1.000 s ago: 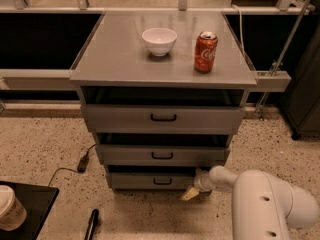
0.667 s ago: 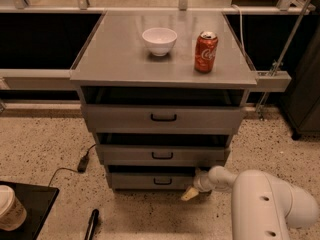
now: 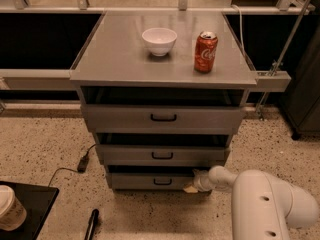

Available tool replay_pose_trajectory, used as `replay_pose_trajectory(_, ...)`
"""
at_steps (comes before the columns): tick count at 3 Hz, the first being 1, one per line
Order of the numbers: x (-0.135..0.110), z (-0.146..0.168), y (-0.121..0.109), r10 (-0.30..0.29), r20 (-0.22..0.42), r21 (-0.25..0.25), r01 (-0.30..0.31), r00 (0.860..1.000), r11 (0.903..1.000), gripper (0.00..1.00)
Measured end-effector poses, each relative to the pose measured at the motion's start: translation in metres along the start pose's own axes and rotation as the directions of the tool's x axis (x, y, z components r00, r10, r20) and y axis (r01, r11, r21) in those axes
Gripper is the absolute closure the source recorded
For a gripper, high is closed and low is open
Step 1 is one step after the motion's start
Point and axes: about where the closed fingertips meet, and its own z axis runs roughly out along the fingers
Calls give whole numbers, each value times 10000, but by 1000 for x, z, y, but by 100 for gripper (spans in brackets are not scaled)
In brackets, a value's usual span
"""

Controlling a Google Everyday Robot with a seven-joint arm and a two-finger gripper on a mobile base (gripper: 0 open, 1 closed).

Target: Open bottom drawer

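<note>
Speckled floor (image 3: 45, 139), lower centre: our hand (image 3: 192, 186), half-open, whether closing or opening indiscernible, beside right edge of bottom drawer (image 3: 142, 181); next, we judge, hook handle (image 3: 162, 182).

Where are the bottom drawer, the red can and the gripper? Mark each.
bottom drawer (image 3: 135, 181), camera view, grey front left of its handle.
red can (image 3: 205, 53), camera view, middle of its side.
gripper (image 3: 191, 187), camera view, tip by the bottom drawer's right end.

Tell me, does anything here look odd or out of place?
Nothing is spilled or toppled: the bowl and soda can stand upright on the cabinet top. One oddity: the claw sits at the right end of the bottom drawer, away from its handle. A loose cable trails across the floor.
</note>
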Motion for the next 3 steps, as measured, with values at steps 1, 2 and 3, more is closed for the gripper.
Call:
replay_pose_trajectory(1,0,0,0,0,0,-1,0,10000,10000,64)
replay_pose_trajectory(2,0,0,0,0,0,-2,0,10000,10000,88)
replay_pose_trajectory(3,0,0,0,0,0,-2,0,10000,10000,100)
